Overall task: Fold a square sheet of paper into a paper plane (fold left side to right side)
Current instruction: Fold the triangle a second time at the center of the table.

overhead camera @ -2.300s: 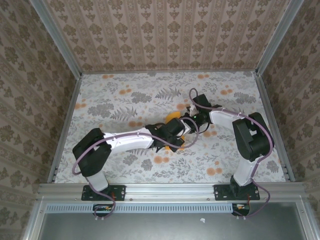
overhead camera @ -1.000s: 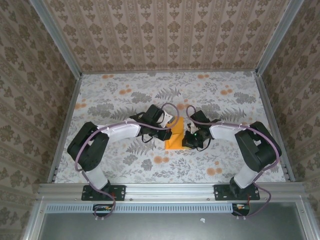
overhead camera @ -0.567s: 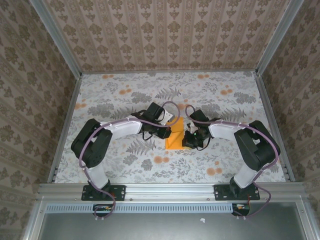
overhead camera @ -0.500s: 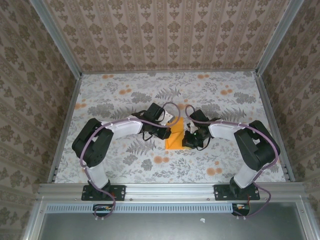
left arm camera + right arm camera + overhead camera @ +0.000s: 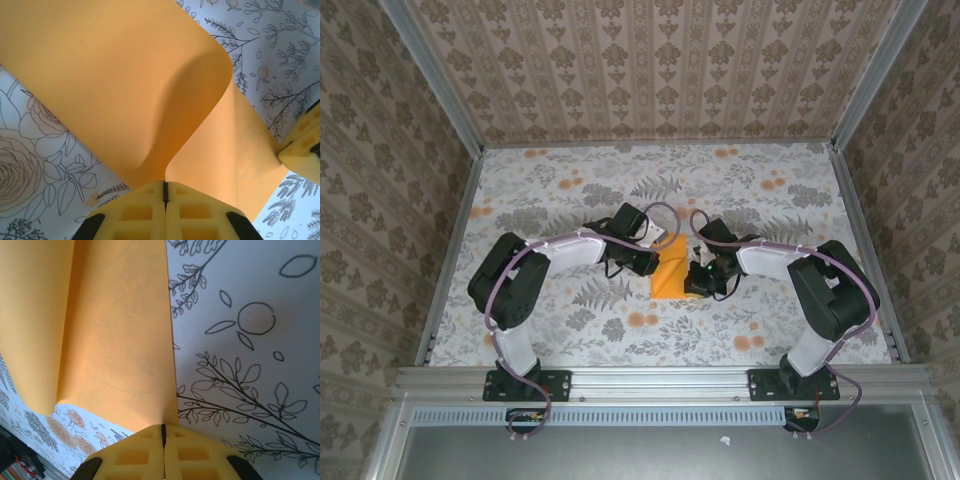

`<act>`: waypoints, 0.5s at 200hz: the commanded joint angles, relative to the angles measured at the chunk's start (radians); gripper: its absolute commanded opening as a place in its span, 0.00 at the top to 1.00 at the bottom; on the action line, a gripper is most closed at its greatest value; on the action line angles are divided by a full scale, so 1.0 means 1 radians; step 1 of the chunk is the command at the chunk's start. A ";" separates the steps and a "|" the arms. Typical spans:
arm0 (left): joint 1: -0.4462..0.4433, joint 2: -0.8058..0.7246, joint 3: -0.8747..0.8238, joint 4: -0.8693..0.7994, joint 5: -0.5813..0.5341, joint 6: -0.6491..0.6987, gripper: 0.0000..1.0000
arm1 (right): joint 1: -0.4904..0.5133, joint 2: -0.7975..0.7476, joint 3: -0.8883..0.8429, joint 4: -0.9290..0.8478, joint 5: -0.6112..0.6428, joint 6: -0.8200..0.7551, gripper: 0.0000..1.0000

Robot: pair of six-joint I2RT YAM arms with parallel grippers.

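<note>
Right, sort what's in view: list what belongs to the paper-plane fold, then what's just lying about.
Part of the job:
- square sheet of paper, orange, its left side curled over
- left gripper, jaws shut on the sheet
- right gripper, jaws shut on the sheet's edge

Just there:
- floral cloth under everything
- patterned walls
- metal rail
- small white scrap

walls [image 5: 660, 70]: 3 sides, beige-brown striped floral wallpaper | table cover: grey-white cloth [image 5: 550, 190], grey leaf and orange flower prints | frame: metal rail [image 5: 660, 378] along near edge, metal posts [image 5: 430, 75] in 2 far corners | below rail: dark grey panel [image 5: 650, 455] | light: even, soft
</note>
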 commanded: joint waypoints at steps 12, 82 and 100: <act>0.010 0.030 0.032 -0.009 -0.005 0.040 1.00 | 0.009 0.028 0.003 -0.058 0.037 -0.019 0.93; 0.011 0.050 0.046 -0.008 -0.003 0.051 1.00 | 0.010 0.034 0.007 -0.066 0.039 -0.023 0.93; 0.011 0.053 0.048 -0.008 -0.003 0.054 1.00 | 0.010 0.036 0.007 -0.069 0.039 -0.023 0.93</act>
